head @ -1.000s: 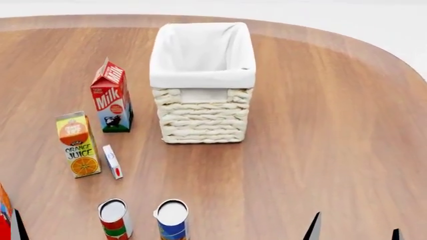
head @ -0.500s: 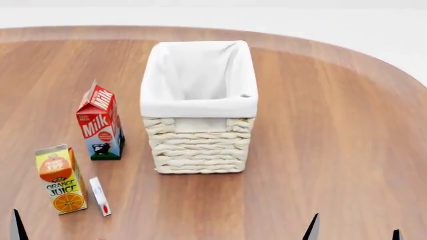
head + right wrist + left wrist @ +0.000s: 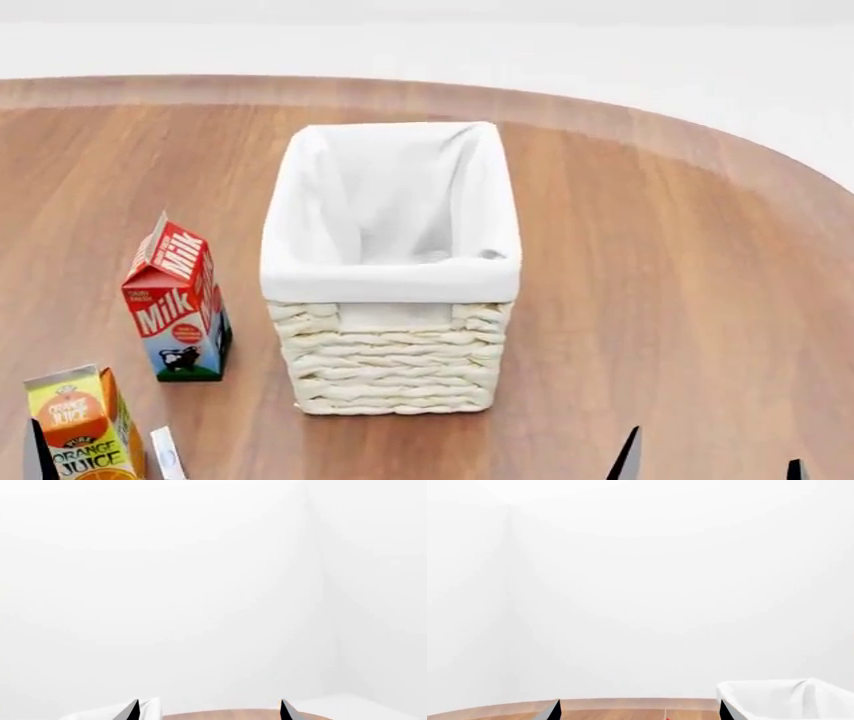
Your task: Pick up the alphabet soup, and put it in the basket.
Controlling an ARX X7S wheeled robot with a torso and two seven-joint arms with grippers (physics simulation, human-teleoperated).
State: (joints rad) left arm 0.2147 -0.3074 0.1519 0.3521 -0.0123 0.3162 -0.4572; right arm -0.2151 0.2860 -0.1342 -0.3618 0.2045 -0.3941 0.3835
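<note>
- the head view looks down on a round-edged wooden counter (image 3: 667, 250) with a pale floor beyond its far edge.
- a tall cream woven basket (image 3: 390, 375) with a white cloth lining stands upright near the middle, its long axis running away from the robot; it holds nothing that can be seen.
- a red and white milk carton (image 3: 174, 300) stands just to the basket's left, apart from it.
- nearer the robot and further left, an orange juice carton (image 3: 83, 428) is cut off by the bottom of the head view, with a small white box (image 3: 167, 455) beside it.
- the soup can is not visible in any view, so its place relative to either hand cannot be told.
- left hand (image 3: 640, 709): only two dark fingertips show in its wrist view, set well apart, so it is spread and holds nothing.
- right hand (image 3: 208, 709): two dark tips likewise stand wide apart in its wrist view, spread and empty; both of its tips also show low in the head view.
- both wrist views look mostly at a blank white wall, with only a strip of counter and a corner of the basket.
- judgement: the can must be found before any reach; which arm is nearer cannot be judged.
- open room: the counter right of the basket is bare wood out to its curved edge.
</note>
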